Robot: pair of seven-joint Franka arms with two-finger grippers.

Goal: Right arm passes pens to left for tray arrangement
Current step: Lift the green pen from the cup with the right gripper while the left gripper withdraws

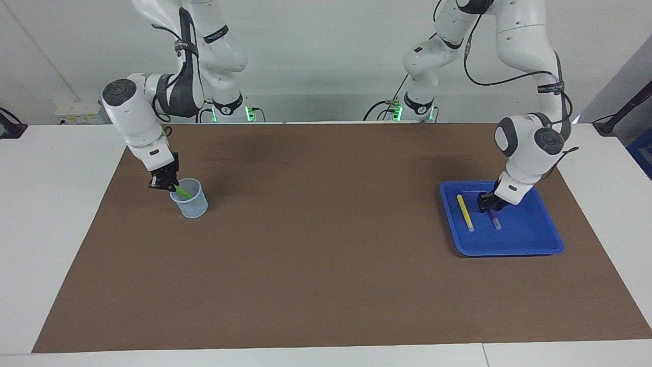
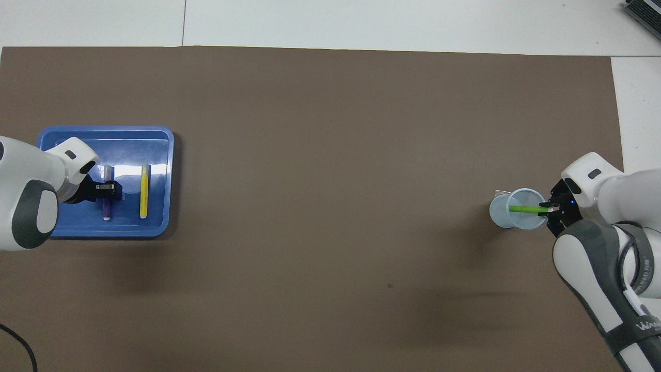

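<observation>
green pen (image 1: 182,192): leans in the cup (image 1: 190,200), upper end pinched between the right gripper (image 1: 166,184) fingers; looks light, stiff, smooth, likely to slip or swivel unless taken near its end
cup: thin, translucent, probably tips if the pen drags its rim
purple pen (image 1: 494,218): lies flat in the tray (image 1: 509,248), left gripper (image 1: 487,203) fingers straddle its upper end, grip cannot be told
yellow pen (image 1: 465,212): just beside those fingers, parallel, apart
obstruction: only the tray rim and the cup wall

Three pens on show: one yellow pen (image 1: 465,212), one purple pen (image 1: 494,219), one green pen (image 1: 182,191). One blue tray (image 1: 530,243), one clear cup (image 1: 192,201), two big arms.
</observation>
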